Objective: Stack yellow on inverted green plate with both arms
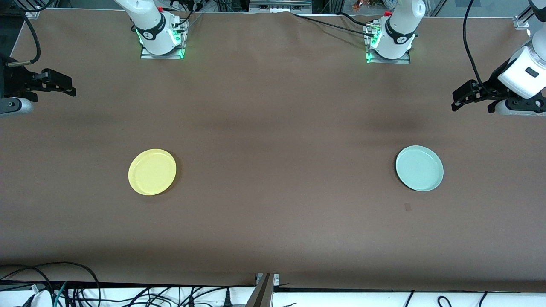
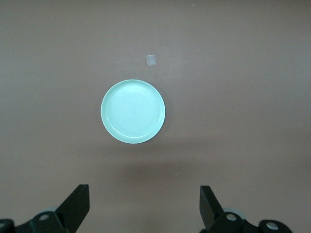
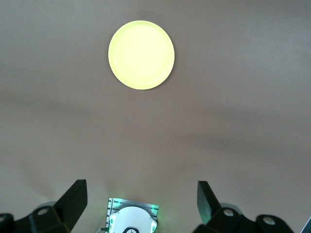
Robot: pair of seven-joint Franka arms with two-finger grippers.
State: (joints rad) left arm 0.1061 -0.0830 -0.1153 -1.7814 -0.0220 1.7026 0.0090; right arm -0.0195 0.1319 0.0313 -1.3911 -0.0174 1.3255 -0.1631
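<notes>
The yellow plate lies flat on the brown table toward the right arm's end; it also shows in the right wrist view. The pale mint-green plate lies flat toward the left arm's end; in the left wrist view faint concentric rings show on its upward face. The two plates are wide apart. My right gripper hangs open and empty over the table's edge at its own end, its fingertips spread. My left gripper hangs open and empty over its end, fingertips spread.
A small grey patch marks the table just nearer the front camera than the green plate, also in the left wrist view. The arm bases stand at the back edge. Cables lie along the front edge.
</notes>
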